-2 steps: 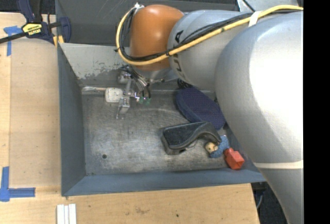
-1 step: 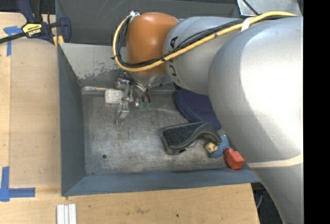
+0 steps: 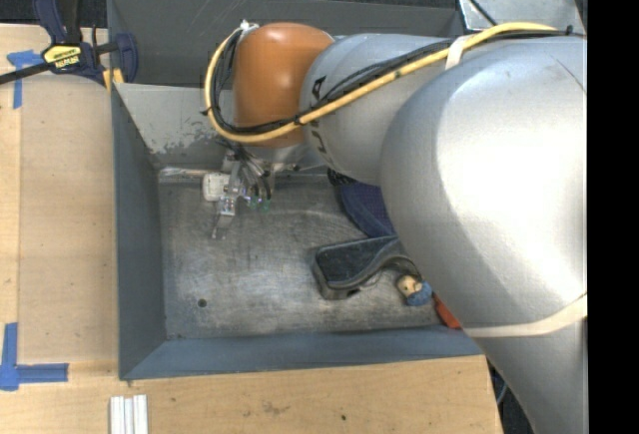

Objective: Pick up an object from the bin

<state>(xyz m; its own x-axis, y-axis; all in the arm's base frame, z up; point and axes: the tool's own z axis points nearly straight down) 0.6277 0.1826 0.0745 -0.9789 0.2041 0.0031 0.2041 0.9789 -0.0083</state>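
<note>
Grey bin floor (image 3: 250, 297) looks bare under the pincer (image 3: 240, 195); whether it is apart or together cannot be told. A blue cloth (image 3: 364, 213) and a dark pad (image 3: 351, 264) lie apart from it on its arm side. Risk: a descent here likely grasps nothing and scrapes metal.

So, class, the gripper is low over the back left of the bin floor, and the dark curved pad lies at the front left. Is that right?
Not quite. In the camera view the dark curved pad lies at the front right of the bin floor, beside the arm, not the front left. The gripper is low over the back left.
</note>
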